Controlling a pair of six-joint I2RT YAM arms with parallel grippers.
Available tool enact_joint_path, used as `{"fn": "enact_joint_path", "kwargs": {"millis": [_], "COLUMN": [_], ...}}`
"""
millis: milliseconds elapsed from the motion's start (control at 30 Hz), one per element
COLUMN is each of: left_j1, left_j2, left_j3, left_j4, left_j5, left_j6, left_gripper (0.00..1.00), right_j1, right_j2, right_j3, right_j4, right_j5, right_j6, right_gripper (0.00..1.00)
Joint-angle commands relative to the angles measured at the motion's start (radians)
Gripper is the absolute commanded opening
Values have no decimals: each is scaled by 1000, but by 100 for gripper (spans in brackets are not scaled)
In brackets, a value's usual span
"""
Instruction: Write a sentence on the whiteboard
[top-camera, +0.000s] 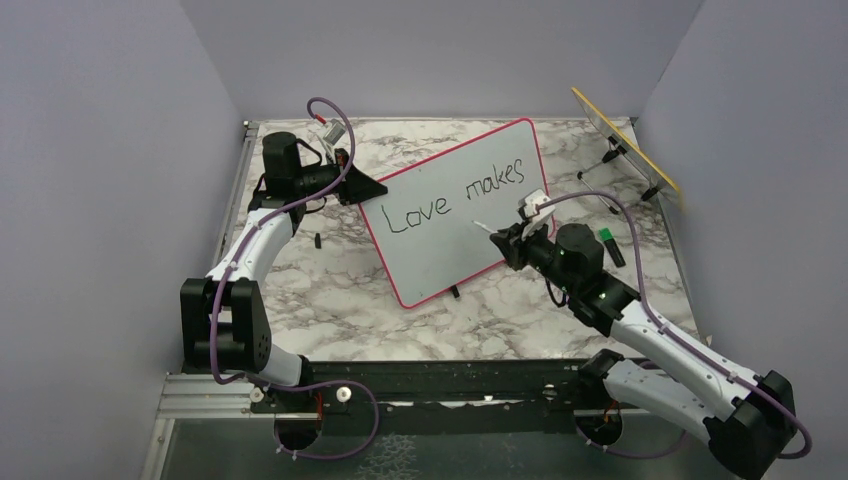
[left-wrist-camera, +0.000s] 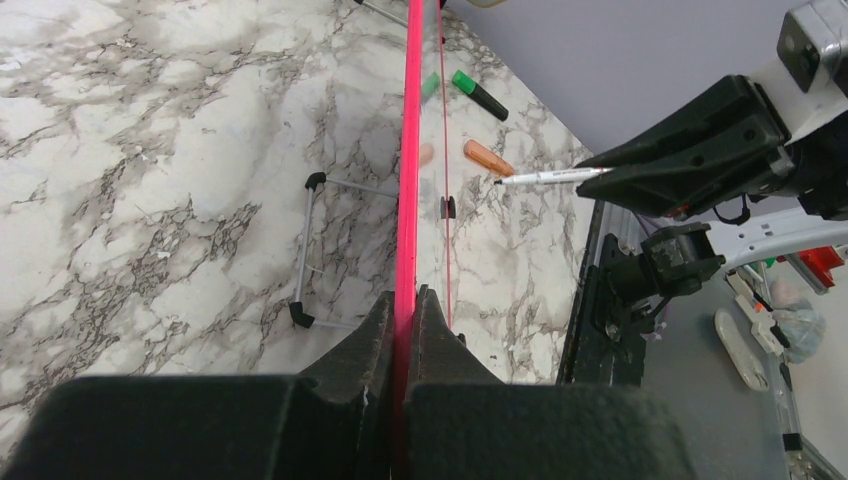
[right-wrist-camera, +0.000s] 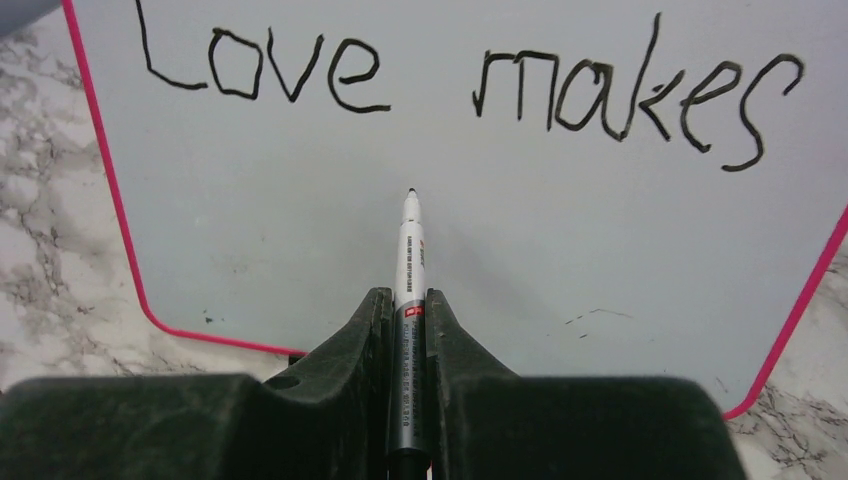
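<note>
The marble table (top-camera: 330, 290) has the whiteboard (top-camera: 440, 255) standing at a slant in the middle of it. Just "Love makes" of the sentence (top-camera: 418, 212) is up there, along the top line. The left gripper (left-wrist-camera: 405, 300) is pinched tight on the board's pink left edge. The right gripper (right-wrist-camera: 408, 300) is clamped around a marker (right-wrist-camera: 409, 250), tip just below the words; can't tell if it touches.

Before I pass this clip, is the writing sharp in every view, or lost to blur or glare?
Top external: even light, the sentence legible on the whiteboard, no glare. Right wrist: writing and marker sharp. Left wrist: board edge-on, no writing shows; the left gripper near the lens is dark.
</note>
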Motion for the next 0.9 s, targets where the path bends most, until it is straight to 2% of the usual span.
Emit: {"fn": "enact_joint_path", "kwargs": {"millis": [0,233,500,867], "left_j1": [-8,-8,-8,-9], "left_j2": [30,23,20,23], "left_j3": [-23,-20,-23,-24], "left_j4": [-89,-89,-89,-89], "left_j5": [-102,-98,-100,-103], "left_j6": [80,77,75,75], "left_gripper": [0,0,0,0], "right_j1": [55,133,291,465], "right_j2": [-25,4,84,230], "right_j3": [-22,-48,-44,26], "right_j4": [28,91,194,235], "right_j5": [90,117,239,417], "right_j6": [-58,-84,-150,-241], "right_gripper": [1,1,1,1]}}
